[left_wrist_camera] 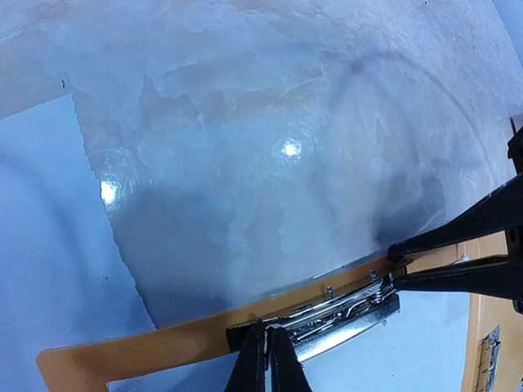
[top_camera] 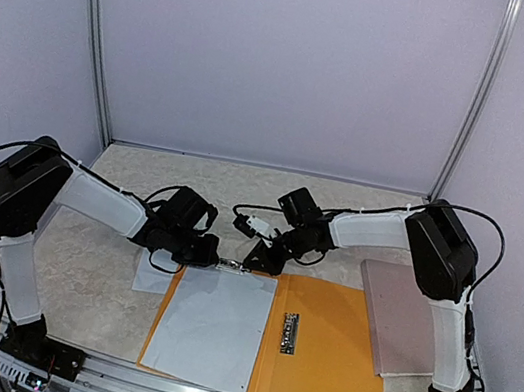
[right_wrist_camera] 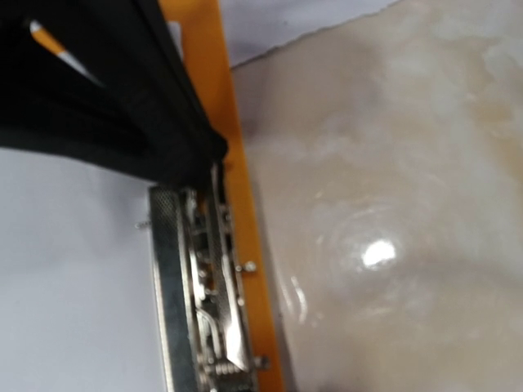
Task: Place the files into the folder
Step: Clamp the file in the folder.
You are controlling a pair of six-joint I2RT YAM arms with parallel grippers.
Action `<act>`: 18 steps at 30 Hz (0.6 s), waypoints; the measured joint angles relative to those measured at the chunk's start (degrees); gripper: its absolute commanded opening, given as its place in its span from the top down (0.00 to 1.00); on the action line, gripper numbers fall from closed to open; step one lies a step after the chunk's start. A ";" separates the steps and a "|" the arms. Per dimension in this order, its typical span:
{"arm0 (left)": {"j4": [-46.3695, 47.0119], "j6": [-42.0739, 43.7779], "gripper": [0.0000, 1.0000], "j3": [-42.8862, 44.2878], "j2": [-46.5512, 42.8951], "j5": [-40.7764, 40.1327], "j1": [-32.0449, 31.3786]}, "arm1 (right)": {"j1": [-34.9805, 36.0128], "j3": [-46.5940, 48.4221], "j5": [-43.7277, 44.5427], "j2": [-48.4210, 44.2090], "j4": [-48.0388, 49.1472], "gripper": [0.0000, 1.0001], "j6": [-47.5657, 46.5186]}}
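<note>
1. The table [top_camera: 95, 278] has a pale marbled top.
2. The orange folder [top_camera: 336, 351] lies open and flat at the near centre.
3. A pinkish board [top_camera: 400, 322] lies flat just right of the folder.
4. The paper sheets [top_camera: 214, 325] lie on the folder's left half, with their far edge at the clip [left_wrist_camera: 343, 314]. One loose sheet [top_camera: 152, 276] lies on the table just left of the folder.
5. The left gripper [left_wrist_camera: 266, 331] has its fingers pressed fully together with nothing between them. Its tips are at the clip's left end.
6. The right gripper [left_wrist_camera: 395, 265] has its jaws narrowly apart at the clip's right end. I cannot tell whether it pinches the clip.
7. A small metal strip [top_camera: 290, 333] sits on the folder's right half.
</note>
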 measured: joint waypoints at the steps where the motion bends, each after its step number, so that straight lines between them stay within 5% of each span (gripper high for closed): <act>1: -0.04 0.00 1.00 0.20 0.13 0.22 0.07 | -0.04 0.00 0.00 0.00 -0.04 0.90 -0.02; 18: -4.13 0.02 1.00 5.31 2.29 2.93 1.49 | -0.79 0.00 0.24 0.00 -0.17 0.91 -1.18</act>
